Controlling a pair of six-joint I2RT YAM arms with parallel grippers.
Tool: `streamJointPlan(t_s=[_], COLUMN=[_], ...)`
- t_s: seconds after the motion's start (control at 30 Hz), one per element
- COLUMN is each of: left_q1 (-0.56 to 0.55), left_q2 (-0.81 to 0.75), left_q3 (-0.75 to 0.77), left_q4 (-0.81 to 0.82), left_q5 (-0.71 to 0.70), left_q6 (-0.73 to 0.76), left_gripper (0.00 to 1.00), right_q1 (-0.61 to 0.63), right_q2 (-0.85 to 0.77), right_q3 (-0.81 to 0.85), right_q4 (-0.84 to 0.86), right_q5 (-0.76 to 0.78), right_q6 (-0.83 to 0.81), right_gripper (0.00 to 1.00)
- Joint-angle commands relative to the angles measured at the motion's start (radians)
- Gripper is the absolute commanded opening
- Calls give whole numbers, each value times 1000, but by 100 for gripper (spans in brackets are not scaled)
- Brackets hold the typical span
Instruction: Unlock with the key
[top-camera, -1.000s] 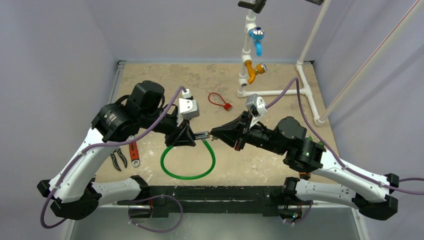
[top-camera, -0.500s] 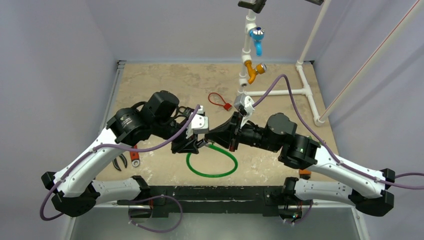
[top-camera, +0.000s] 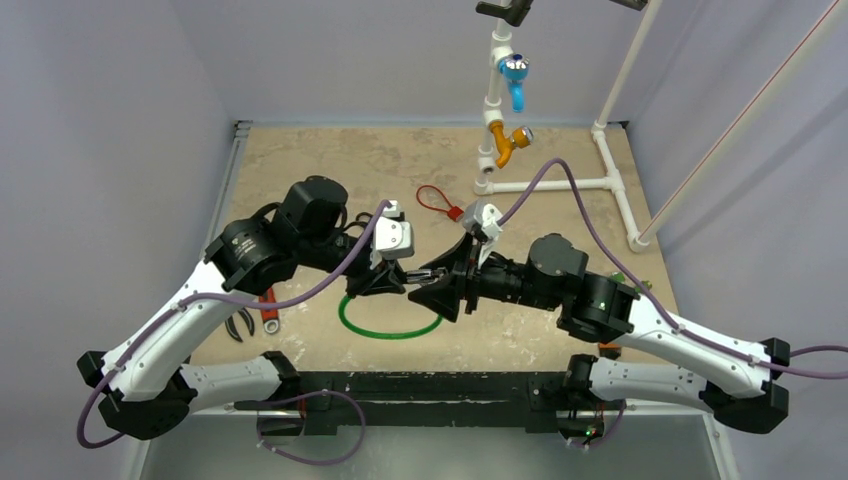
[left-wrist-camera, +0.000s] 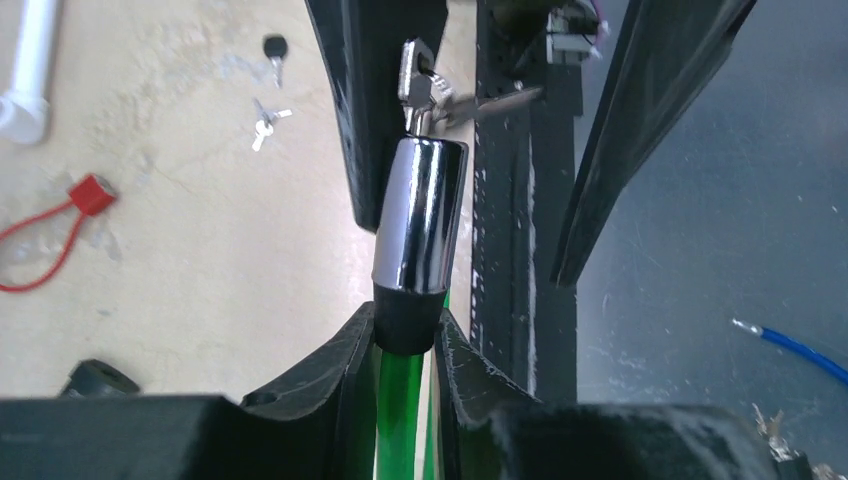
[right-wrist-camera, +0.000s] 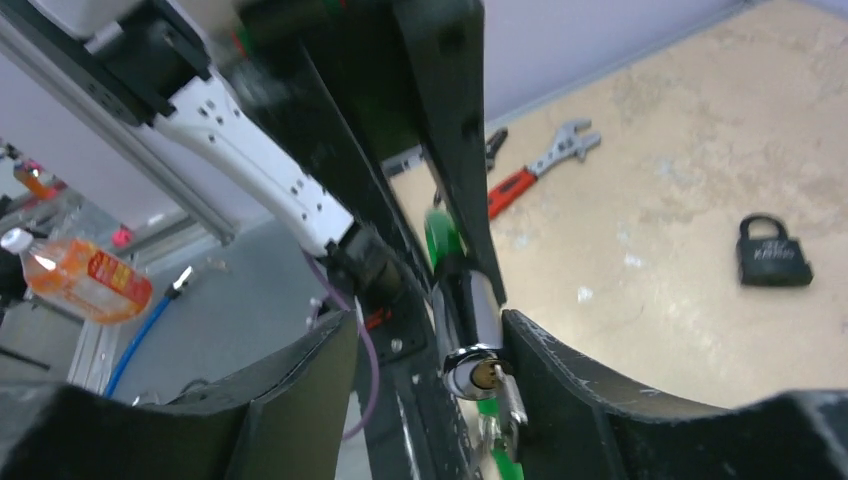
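My left gripper (left-wrist-camera: 405, 330) is shut on the black collar of a chrome lock barrel (left-wrist-camera: 420, 215), and the green cable (left-wrist-camera: 398, 420) runs down between its fingers. The green loop (top-camera: 385, 330) hangs in the air above the table. The small silver key (right-wrist-camera: 506, 402) sticks in the keyhole at the barrel's end, and its head (left-wrist-camera: 413, 70) carries a ring with a second key. My right gripper (right-wrist-camera: 430, 390) is open around that end, and the key lies close to its right finger (right-wrist-camera: 600, 390). From above, the left gripper (top-camera: 395, 281) and the right gripper (top-camera: 428, 283) meet tip to tip.
A black padlock (right-wrist-camera: 773, 255) sits on the table. A red cable seal (top-camera: 437, 200) lies behind the grippers. Pliers (top-camera: 237, 322) and a red-handled wrench (top-camera: 268, 308) lie at the left. A white pipe frame (top-camera: 560, 185) with valves stands at the back right. Loose keys (left-wrist-camera: 265, 120) lie on the tabletop.
My right jaws have opened off the key, which stays in the keyhole. The left gripper and the green loop swung right, then back to the left; the right gripper moved left.
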Motion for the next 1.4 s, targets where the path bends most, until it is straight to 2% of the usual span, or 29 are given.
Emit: streamJointPlan(t_s=[0.0,0.2,0.37,0.47,0.53,0.57,0.6,0.67,0.9,1.07,1.37], left_q1=[18,18,18,18,18,18,18,18,18,18,18], left_q2=[-42,-55,-59,-61,-62,-62,-62,-60,-33,-19,-35], left_q3=[11,-13,-26,-33,-39,-43,-46,-52,-61,-64,-111], left_q4=[245,231,214,207,209,217,223,241,274,279,218], left_q5=[31,38,68,77,83,86,89,96,147,186,220], left_q6=[-17,-7,1,8,1,-7,-19,-43,-108,-112,-65], left_gripper=[0,0,0,0,0,0,0,0,32,43,48], right_q1=[24,24,24,23,24,24,24,24,24,24,24], right_q2=[6,-8,-18,-19,-17,-14,-12,-9,1,9,-5], right_q3=[-18,5,18,23,23,23,23,24,40,45,46], right_q4=[-136,-161,-153,-135,-124,-121,-119,-114,-114,-131,-134], right_q5=[-26,13,46,43,33,28,24,14,-16,-7,-12], right_q6=[-2,-23,-34,-36,-37,-36,-36,-36,-41,-45,-52], right_gripper=[57,61,58,41,13,4,0,0,0,0,0])
